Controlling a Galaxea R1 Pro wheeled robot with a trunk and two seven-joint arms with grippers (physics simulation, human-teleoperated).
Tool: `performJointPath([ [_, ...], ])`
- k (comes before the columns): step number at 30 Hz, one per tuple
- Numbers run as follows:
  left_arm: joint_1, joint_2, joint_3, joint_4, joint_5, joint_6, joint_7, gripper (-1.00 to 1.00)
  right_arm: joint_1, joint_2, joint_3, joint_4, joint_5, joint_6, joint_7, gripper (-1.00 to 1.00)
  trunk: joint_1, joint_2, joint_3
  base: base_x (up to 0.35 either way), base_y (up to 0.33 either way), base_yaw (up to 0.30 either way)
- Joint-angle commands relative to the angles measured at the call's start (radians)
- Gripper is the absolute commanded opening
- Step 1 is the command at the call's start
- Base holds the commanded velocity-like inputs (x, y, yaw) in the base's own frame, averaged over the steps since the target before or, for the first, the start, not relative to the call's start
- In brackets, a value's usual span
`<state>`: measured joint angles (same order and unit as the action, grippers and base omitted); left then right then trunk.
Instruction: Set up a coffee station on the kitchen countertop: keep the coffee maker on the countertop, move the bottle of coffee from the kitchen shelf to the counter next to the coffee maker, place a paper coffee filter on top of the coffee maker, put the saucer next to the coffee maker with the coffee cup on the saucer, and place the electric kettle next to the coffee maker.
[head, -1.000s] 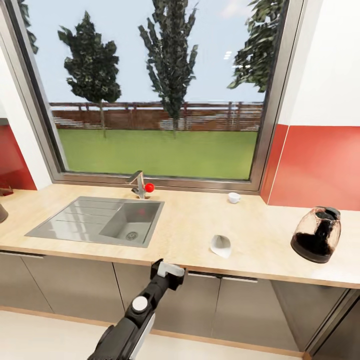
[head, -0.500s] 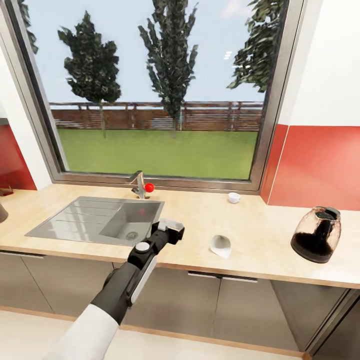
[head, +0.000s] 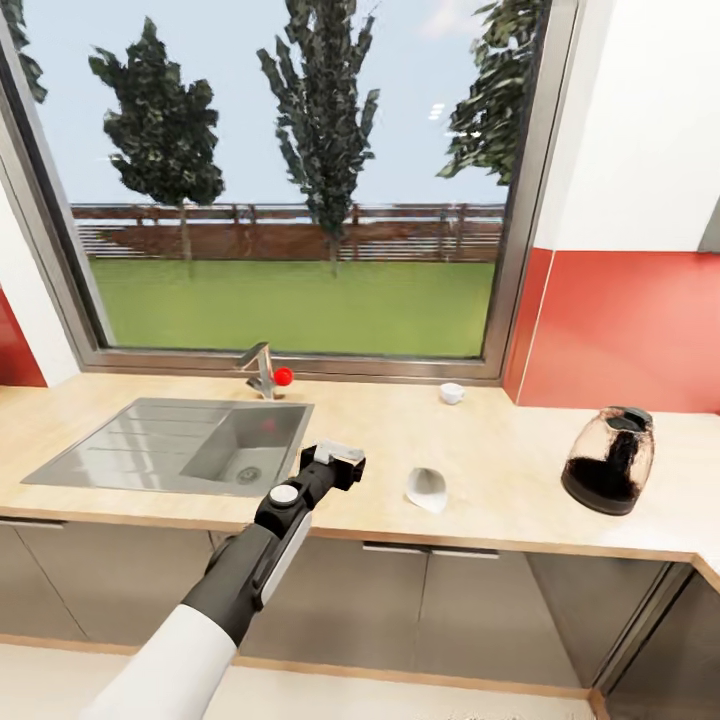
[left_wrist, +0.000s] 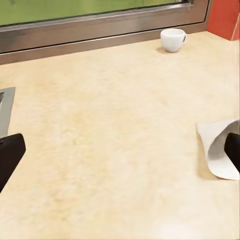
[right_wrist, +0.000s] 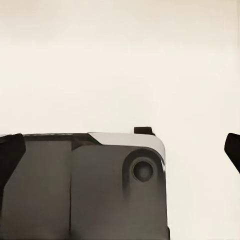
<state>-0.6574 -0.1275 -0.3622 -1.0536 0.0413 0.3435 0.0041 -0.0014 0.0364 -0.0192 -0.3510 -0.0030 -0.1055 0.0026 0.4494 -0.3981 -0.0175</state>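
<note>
The left gripper (head: 338, 462) hangs over the front part of the tabletop (head: 500, 480), just right of the sink (head: 170, 445), with its fingers spread wide and nothing between them; in the left wrist view the two dark fingertips (left_wrist: 10, 157) sit at opposite edges of the picture with bare wood between. The paper filter (head: 427, 489) lies on its side on the tabletop to the right of that gripper, near but not touching, its open mouth turned away from the gripper, toward the right and front, and its pointed end toward the back left. So the coming move looks like a sideways reach to the right, with the fingers closing across the filter's thin wall. The left arm is plainly the nearer one. The right gripper's fingers (right_wrist: 233, 147) appear as dark tips at the far edges of the right wrist view, wide apart and empty, over a pale surface and part of the robot's own body. The coffee cup (head: 452, 393) stands at the back by the window, well beyond the filter. The glass coffee pot (head: 608, 460) stands farther right, well apart from both.
</note>
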Motion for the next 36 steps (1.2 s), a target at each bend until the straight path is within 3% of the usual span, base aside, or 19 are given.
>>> performJointPath([
  [1, 0.000, 0.000, -0.001, 0.005, 0.008, 0.005, 0.000, 1.00, 0.000, 0.000, -0.001, 0.004, 0.000, -0.002, 0.000, 1.00, 0.001, -0.002, -0.002, 0.000, 0.000, -0.263],
  [17, 0.001, 0.002, 0.002, 0.125, 0.011, 0.006, 0.002, 1.00, 0.000, 0.000, -0.004, 0.029, -0.001, -0.003, 0.000, 1.00, 0.001, -0.002, -0.002, 0.006, 0.000, -0.263],
  [24, 0.001, 0.002, 0.005, 0.150, 0.012, 0.008, 0.002, 1.00, 0.000, 0.000, -0.004, 0.029, -0.001, -0.003, 0.000, 1.00, 0.001, -0.002, -0.002, 0.211, 0.000, -0.216],
  [33, 0.001, 0.000, 0.006, 0.221, 0.015, 0.007, 0.002, 1.00, 0.000, 0.000, -0.003, 0.029, 0.000, -0.003, 0.002, 1.00, 0.001, -0.002, -0.002, 0.137, 0.000, -0.037],
  [36, 0.001, 0.002, 0.017, 0.259, 0.013, -0.045, 0.002, 1.00, 0.000, 0.000, -0.002, 0.029, 0.000, -0.005, 0.003, 1.00, 0.001, -0.002, -0.002, 0.004, 0.000, -0.001],
])
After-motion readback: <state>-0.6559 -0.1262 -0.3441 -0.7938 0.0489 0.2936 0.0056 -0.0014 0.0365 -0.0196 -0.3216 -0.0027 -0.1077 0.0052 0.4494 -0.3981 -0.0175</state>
